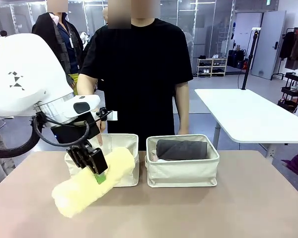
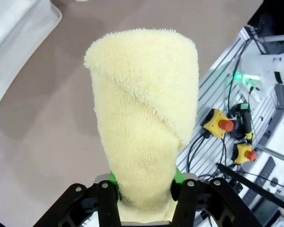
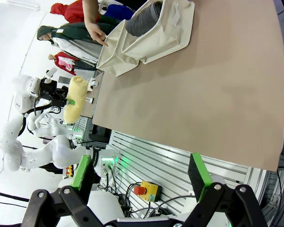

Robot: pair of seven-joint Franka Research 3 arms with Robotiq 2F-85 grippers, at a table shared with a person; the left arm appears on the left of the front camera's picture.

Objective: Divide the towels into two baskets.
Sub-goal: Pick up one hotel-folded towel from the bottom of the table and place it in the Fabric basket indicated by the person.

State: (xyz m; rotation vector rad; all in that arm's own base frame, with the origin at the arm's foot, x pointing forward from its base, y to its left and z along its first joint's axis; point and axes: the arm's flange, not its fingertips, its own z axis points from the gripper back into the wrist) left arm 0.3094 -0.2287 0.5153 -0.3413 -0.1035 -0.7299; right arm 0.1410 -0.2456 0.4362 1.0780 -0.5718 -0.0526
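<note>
1. Gripping a pale yellow rolled terry towel point(image 1: 89, 186) around its middle, the left gripper point(image 1: 97, 171) hangs above the brown table point(image 1: 228, 208), its green pads pressed into the pile on both sides.
2. Seen from the left wrist, the pale yellow roll point(image 2: 144, 118) rises straight out from between the fingers point(image 2: 114, 191), with tabletop beyond it.
3. Just behind that gripper stands a rectangular cream canvas basket point(image 1: 126, 171); the towel's upper end overlaps its front wall in the front view.
4. To the gripper's right, beside the first basket, sits a matching cream canvas basket point(image 1: 183, 171) holding a dark grey rolled towel point(image 1: 181, 148), with something pale pink under it.
5. A person's hand point(image 1: 98, 135) reaches down to the first basket's far rim.
6. Off the near edge of the table, the right gripper point(image 3: 139, 177) has its jaws spread wide with nothing between them.
</note>
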